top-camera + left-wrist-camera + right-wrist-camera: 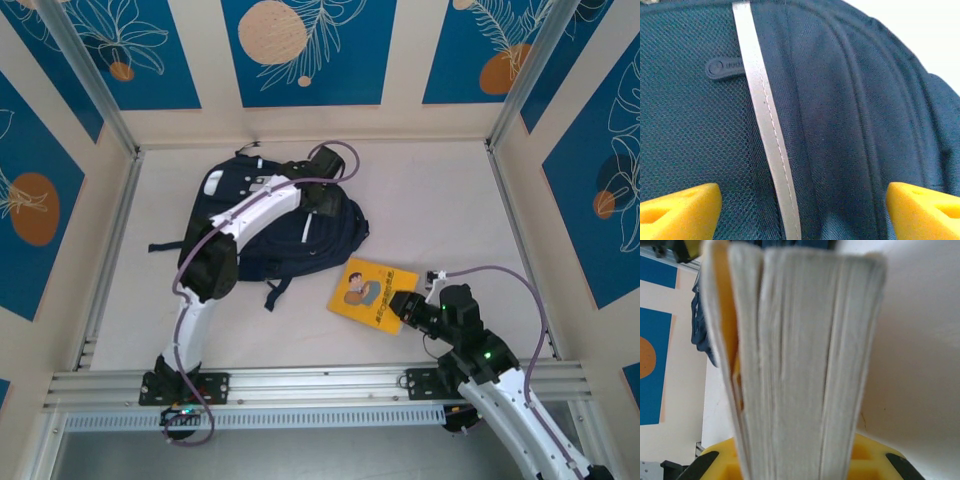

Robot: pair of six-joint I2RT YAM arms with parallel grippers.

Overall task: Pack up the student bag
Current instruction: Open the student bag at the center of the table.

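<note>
Gripping a thick yellow-covered book [365, 285] is the right end effector [403, 304].

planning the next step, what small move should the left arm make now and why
Probably lower the left gripper and pinch the fabric of the student bag to start opening it. Its jaws stand open just above the cloth, while the right gripper holds the yellow book by its edge beside the bag.

Robot lab booth; aluminium frame [320, 383] (blue floral wall panels [340, 70]).

Left tool [325, 203] hovers over student bag [290, 255]; right tool [405, 306] grips yellow book [364, 290].
</note>
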